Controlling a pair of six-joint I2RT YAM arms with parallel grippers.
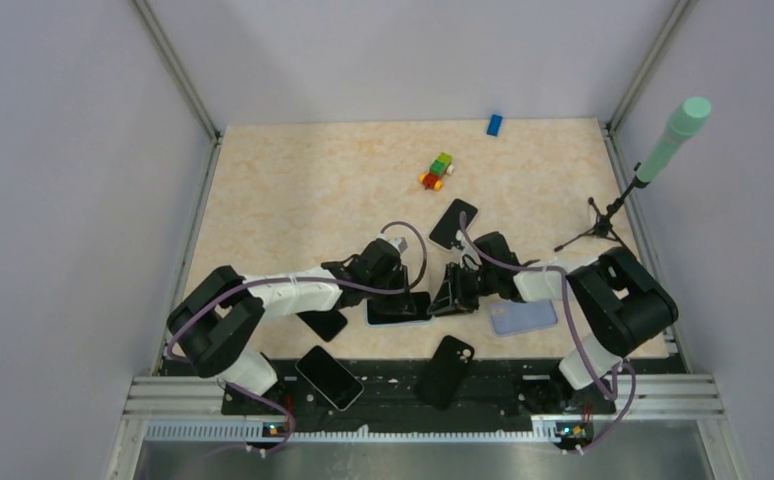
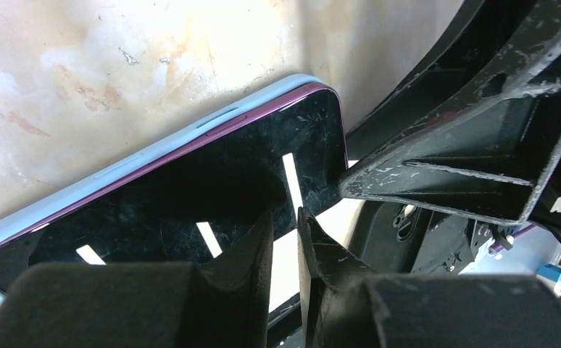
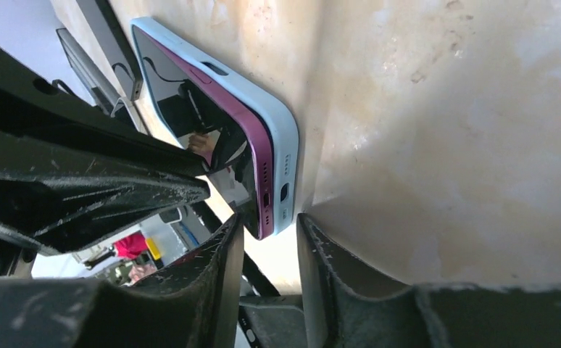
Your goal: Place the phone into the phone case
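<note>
A black-screened phone (image 1: pixel 400 308) with a magenta edge lies partly in a light blue case (image 1: pixel 381 322) near the table's front middle. In the left wrist view the phone (image 2: pixel 190 188) sits only partly inside the case rim (image 2: pixel 118 174). My left gripper (image 2: pixel 286 214) is over the screen, with its jaws almost together and nothing between them. It also shows in the top view (image 1: pixel 408 288). My right gripper (image 3: pixel 269 221) straddles the phone's port end (image 3: pixel 259 181) and case (image 3: pixel 283 152), with one finger on each face. It also shows in the top view (image 1: pixel 451 298).
Another phone (image 1: pixel 328 377) and a black case (image 1: pixel 446 368) lie at the front edge. A dark phone (image 1: pixel 323 323) and a lavender case (image 1: pixel 523 316) flank the work spot. A black phone (image 1: pixel 453 223), toy blocks (image 1: pixel 437 171), a blue block (image 1: pixel 494 124) and a microphone stand (image 1: pixel 603 225) stand farther back.
</note>
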